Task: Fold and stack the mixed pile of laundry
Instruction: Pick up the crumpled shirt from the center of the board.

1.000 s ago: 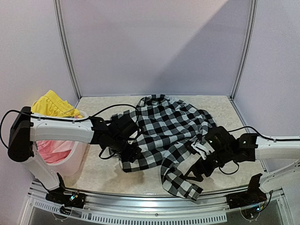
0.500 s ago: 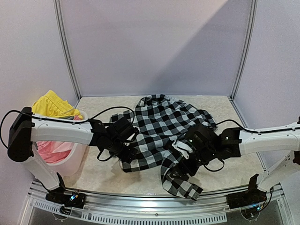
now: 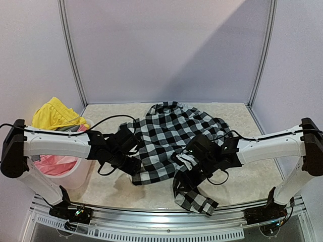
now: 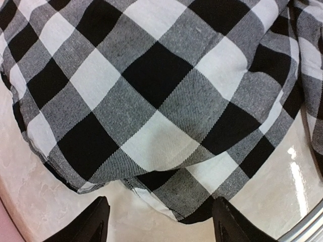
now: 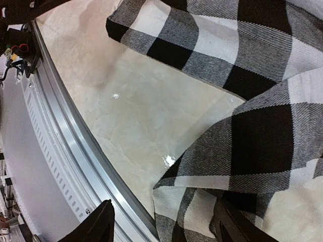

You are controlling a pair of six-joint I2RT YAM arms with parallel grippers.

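Observation:
The black-and-white checked shirt (image 3: 169, 133) lies crumpled and half spread in the middle of the table. My left gripper (image 3: 132, 167) is open at the shirt's near left hem. In the left wrist view the hem (image 4: 171, 196) lies just ahead of the open gripper (image 4: 161, 228), which holds nothing. My right gripper (image 3: 189, 171) is open over the shirt's front flap. In the right wrist view a folded corner of the shirt (image 5: 202, 201) lies between its fingertips (image 5: 101, 222). The yellow garment (image 3: 53, 113) and the pink piece (image 3: 53, 164) are in the basket. No grey garment shows clearly.
The white plastic basket (image 3: 81, 174) stands at the left edge of the table, next to my left arm. The metal front rail (image 5: 65, 151) runs close below the shirt's hanging flap (image 3: 194, 199). Bare tabletop (image 3: 108, 189) shows in front of the shirt.
My right gripper has moved left, from the shirt's right side to over its front flap. My left gripper has drawn back a little to the left. The shirt has hardly shifted.

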